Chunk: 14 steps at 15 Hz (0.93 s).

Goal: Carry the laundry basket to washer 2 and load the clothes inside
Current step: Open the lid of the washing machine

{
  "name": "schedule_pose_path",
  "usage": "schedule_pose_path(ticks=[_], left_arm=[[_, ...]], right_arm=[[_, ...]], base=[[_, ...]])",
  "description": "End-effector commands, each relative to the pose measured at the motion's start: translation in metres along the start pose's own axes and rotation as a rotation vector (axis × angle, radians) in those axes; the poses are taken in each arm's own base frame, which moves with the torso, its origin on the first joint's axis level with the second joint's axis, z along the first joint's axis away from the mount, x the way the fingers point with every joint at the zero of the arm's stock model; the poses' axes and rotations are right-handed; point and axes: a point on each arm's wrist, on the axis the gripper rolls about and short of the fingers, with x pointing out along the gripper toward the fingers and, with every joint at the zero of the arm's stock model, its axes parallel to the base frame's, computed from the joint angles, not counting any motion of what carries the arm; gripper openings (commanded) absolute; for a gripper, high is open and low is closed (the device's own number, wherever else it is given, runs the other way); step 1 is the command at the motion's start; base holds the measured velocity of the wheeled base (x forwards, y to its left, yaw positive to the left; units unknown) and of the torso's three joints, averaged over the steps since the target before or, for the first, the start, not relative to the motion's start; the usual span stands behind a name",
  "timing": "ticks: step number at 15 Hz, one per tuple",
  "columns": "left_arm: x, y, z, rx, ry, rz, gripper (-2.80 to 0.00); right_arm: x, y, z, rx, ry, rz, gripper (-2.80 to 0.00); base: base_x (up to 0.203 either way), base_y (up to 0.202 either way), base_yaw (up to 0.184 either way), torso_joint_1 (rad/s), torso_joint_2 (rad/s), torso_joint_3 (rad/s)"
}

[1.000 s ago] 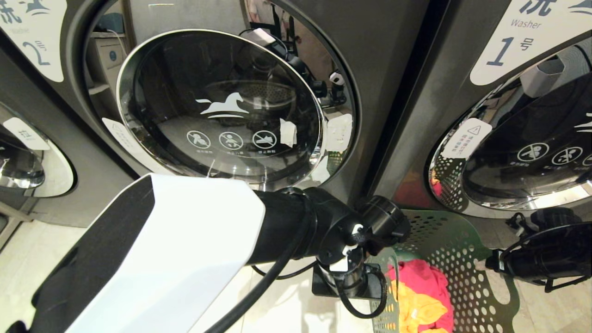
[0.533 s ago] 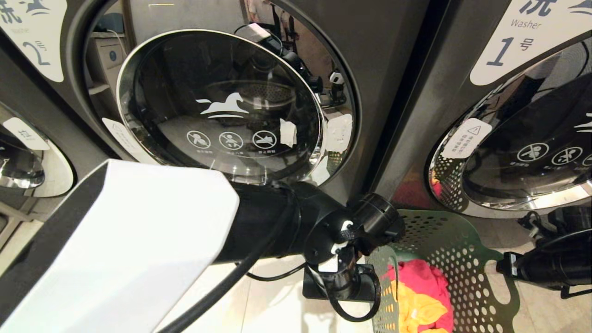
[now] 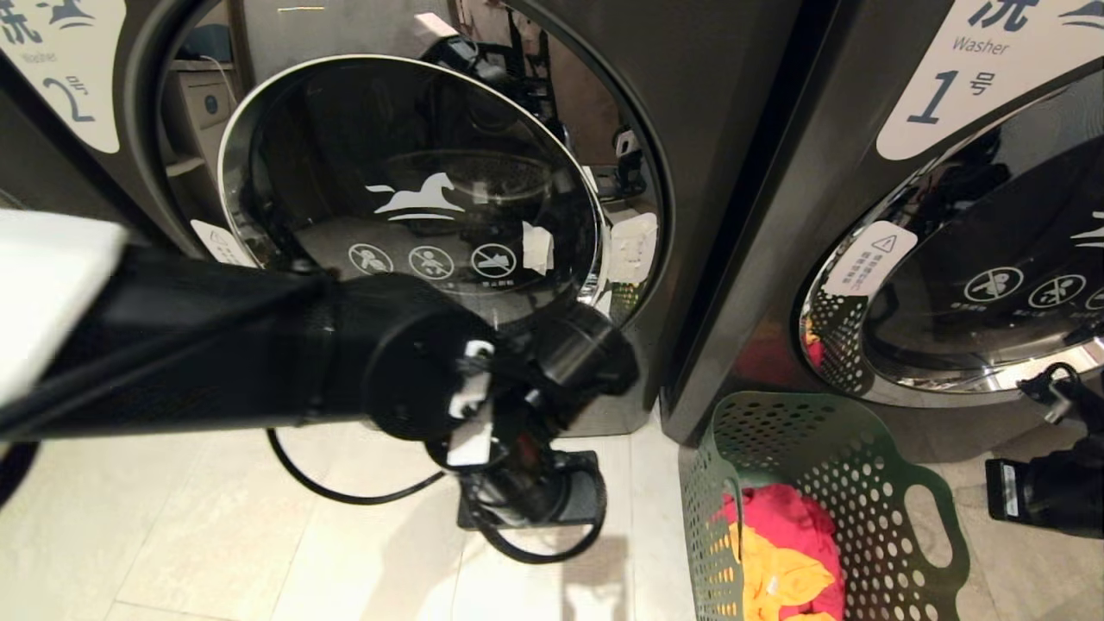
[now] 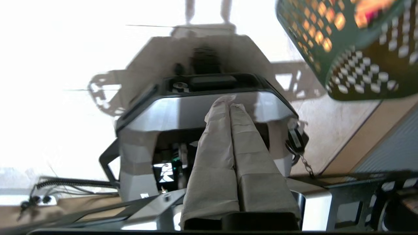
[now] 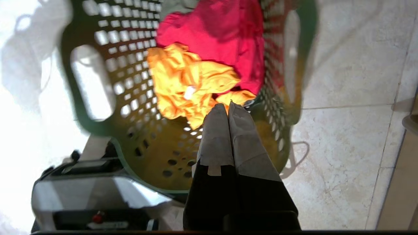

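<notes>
Left gripper [image 4: 230, 106], right gripper [image 5: 225, 106] shut, empty; laundry basket [image 3: 849, 431] on floor.

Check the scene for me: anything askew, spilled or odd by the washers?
Nothing spilled. The laundry basket stands upright on the floor below washer 1, not washer 2, whose door is closed. The clothes remain inside.

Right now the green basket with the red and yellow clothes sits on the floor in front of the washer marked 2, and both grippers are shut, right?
Not quite. The head view shows the laundry basket standing below washer 1, not washer 2. The rest holds: the clothes are inside, and the left gripper and right gripper are shut.
</notes>
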Motion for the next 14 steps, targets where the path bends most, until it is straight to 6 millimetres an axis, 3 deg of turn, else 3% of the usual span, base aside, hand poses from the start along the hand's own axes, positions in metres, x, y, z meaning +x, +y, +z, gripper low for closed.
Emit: schedule_pose_path(ticks=[1, 3, 4, 6, 8, 11, 14], left_arm=[[-0.051, 0.064, 0.011, -0.150, -0.096, 0.010, -2.80], [-0.076, 0.122, 0.012, -0.309, -0.166, 0.070, -2.80], [-0.090, 0.150, 0.004, -0.388, -0.201, 0.107, -2.80], [-0.109, 0.190, -0.022, -0.512, -0.267, 0.183, -2.80], [-0.118, 0.221, -0.060, -0.608, -0.313, 0.271, -2.80], [-0.116, 0.244, -0.136, -0.615, -0.405, 0.362, -2.80], [-0.085, 0.251, -0.206, -0.333, -0.413, 0.433, -2.80]], right_arm=[[-0.052, 0.025, -0.004, -0.077, -0.146, 0.037, -2.80], [-0.078, 0.035, -0.020, -0.113, -0.194, 0.029, -2.80], [-0.087, 0.037, -0.034, -0.122, -0.206, 0.020, -2.80], [-0.101, 0.038, -0.056, -0.133, -0.236, 0.007, -2.80], [-0.109, 0.039, -0.082, -0.169, -0.256, 0.030, -2.80], [-0.108, 0.037, -0.129, -0.249, -0.243, 0.091, -2.80], [-0.107, 0.029, -0.169, -0.402, -0.287, 0.061, -2.80]], base=[[0.000, 0.000, 0.000, 0.000, 0.00, 0.000], [0.000, 0.000, 0.000, 0.000, 0.00, 0.000], [0.000, 0.000, 0.000, 0.000, 0.00, 0.000], [0.000, 0.000, 0.000, 0.000, 0.00, 0.000], [0.000, 0.000, 0.000, 0.000, 0.00, 0.000], [0.000, 0.000, 0.000, 0.000, 0.00, 0.000], [0.000, 0.000, 0.000, 0.000, 0.00, 0.000]])
